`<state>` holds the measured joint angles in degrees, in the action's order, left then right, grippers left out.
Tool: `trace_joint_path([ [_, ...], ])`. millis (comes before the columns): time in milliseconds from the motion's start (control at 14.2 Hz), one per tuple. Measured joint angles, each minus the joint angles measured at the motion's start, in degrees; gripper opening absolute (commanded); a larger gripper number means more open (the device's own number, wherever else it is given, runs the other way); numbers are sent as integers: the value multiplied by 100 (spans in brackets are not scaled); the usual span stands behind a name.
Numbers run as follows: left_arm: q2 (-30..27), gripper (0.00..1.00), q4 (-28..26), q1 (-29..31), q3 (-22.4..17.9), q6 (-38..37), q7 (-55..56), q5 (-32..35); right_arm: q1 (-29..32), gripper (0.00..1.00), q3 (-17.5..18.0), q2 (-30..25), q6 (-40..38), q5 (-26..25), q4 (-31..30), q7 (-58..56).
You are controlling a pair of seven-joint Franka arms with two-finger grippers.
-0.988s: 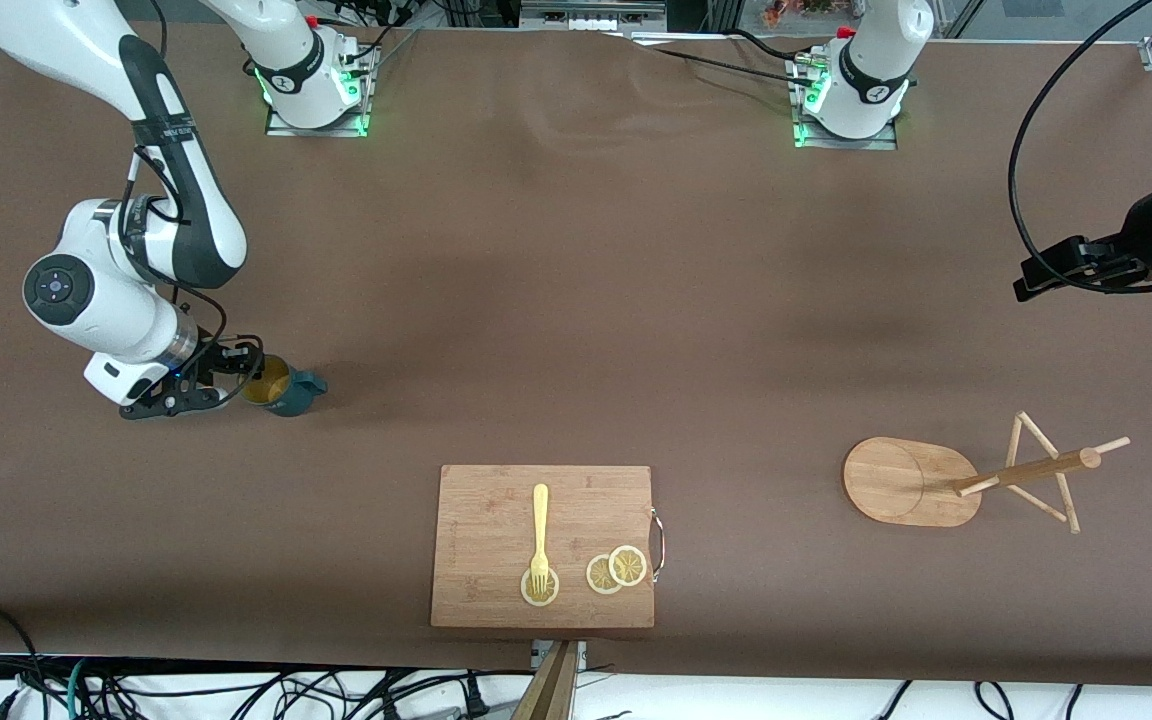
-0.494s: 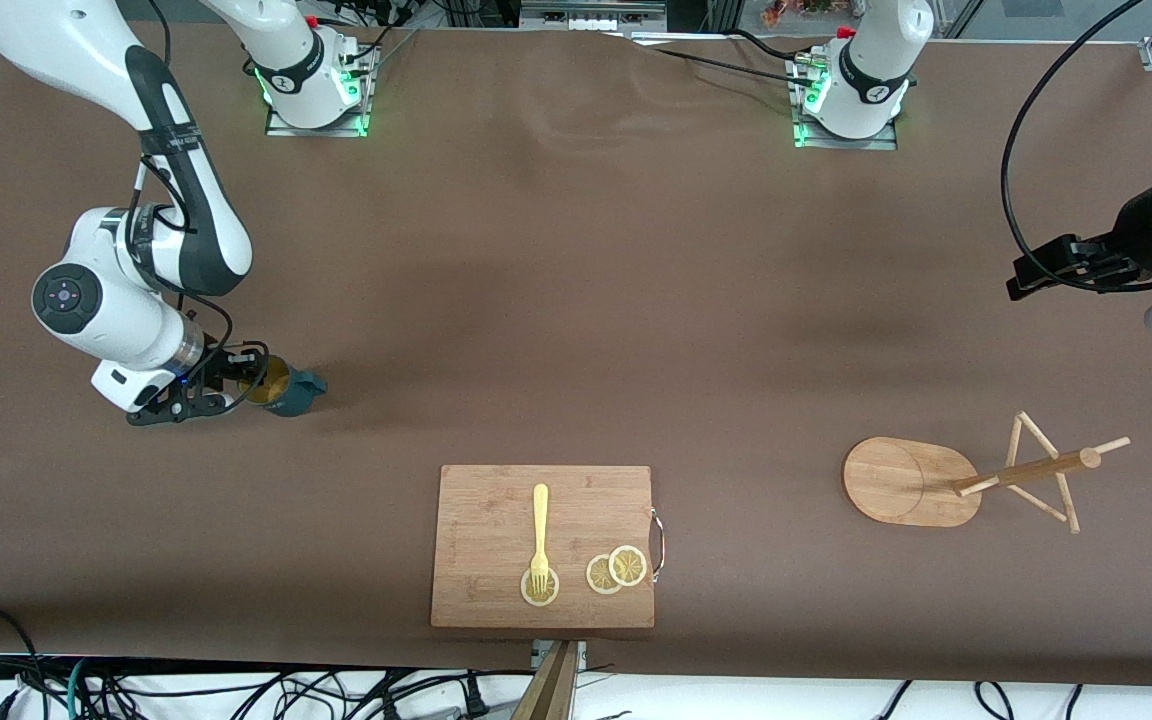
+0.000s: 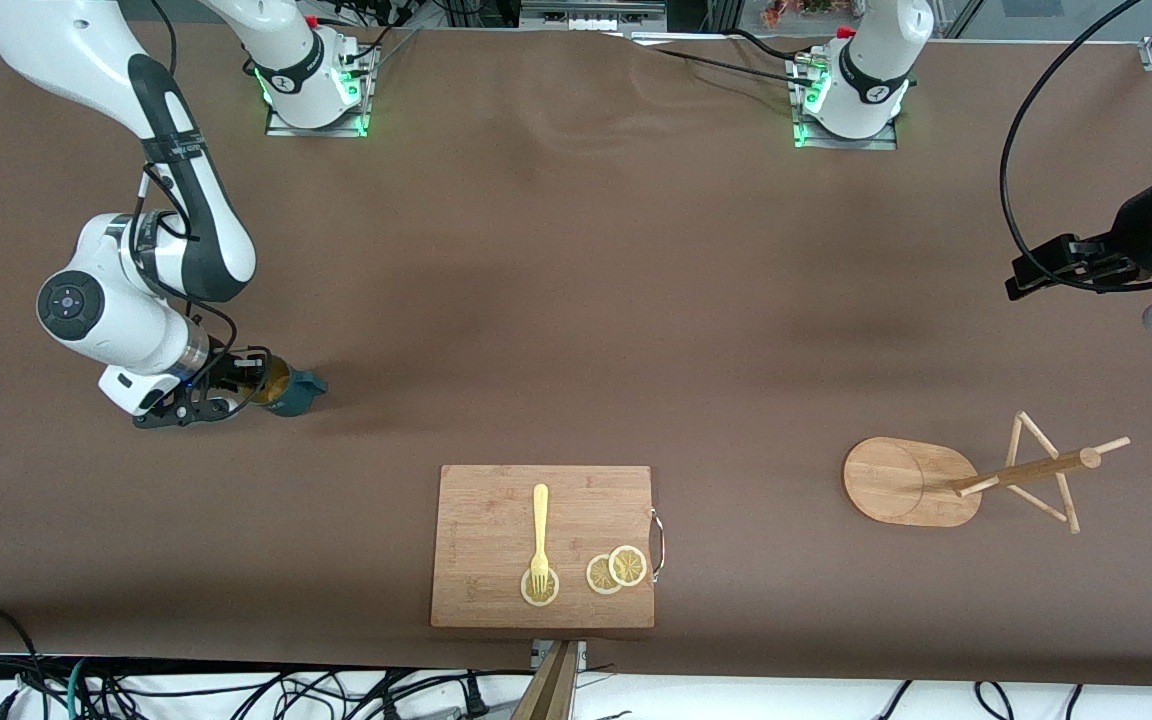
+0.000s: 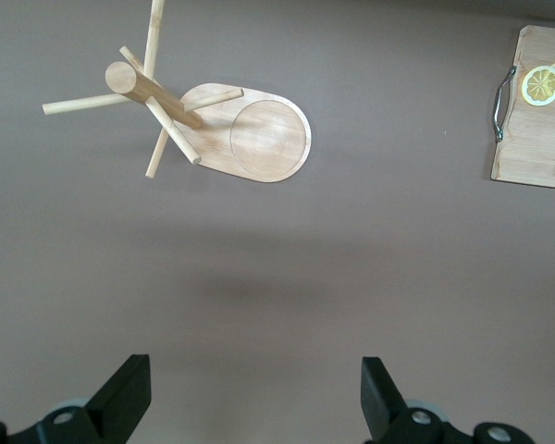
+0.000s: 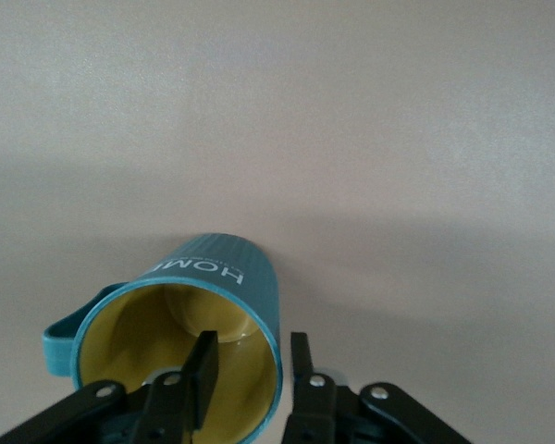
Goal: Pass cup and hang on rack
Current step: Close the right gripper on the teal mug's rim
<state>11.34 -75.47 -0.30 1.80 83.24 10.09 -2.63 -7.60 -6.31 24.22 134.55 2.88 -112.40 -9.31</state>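
Pickup under way at the right arm's end of the table: the right gripper [image 3: 236, 392] straddles the rim of the small ribbed teal cup with mustard-yellow inside [image 3: 281, 386], one finger [image 5: 202, 370] inside, the other outside, jaws narrowed but not visibly clamped. Next, a firm pinch and a lift toward mid-table. A rectangular wooden cutting board [image 3: 496, 500] lies nearest the camera. The light wooden mug-tree rack [image 3: 911, 482] stands nearer the camera than the waiting left gripper [image 4: 254, 407], its jaws spread wide and empty
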Motion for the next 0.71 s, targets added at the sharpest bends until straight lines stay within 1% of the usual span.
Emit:
trace_joint_path([
  [141, -6, 100, 0, 1, -5, -3, 0, 0, 0, 2, 0, 0, 0, 2, 0, 0],
  [212, -7, 100, 0, 1, -6, -11, 0, 0, 0, 0, 0, 0, 0, 2, 1, 0],
  [494, -7, 100, -3, 1, -8, -20, 0, 0, -1, 0, 1, 3, 2, 8, 26, -6],
  [706, -7, 100, -6, 8, -15, -23, 0, 0, -59, 0, 28, 3, -102, 8, 228, -13],
])
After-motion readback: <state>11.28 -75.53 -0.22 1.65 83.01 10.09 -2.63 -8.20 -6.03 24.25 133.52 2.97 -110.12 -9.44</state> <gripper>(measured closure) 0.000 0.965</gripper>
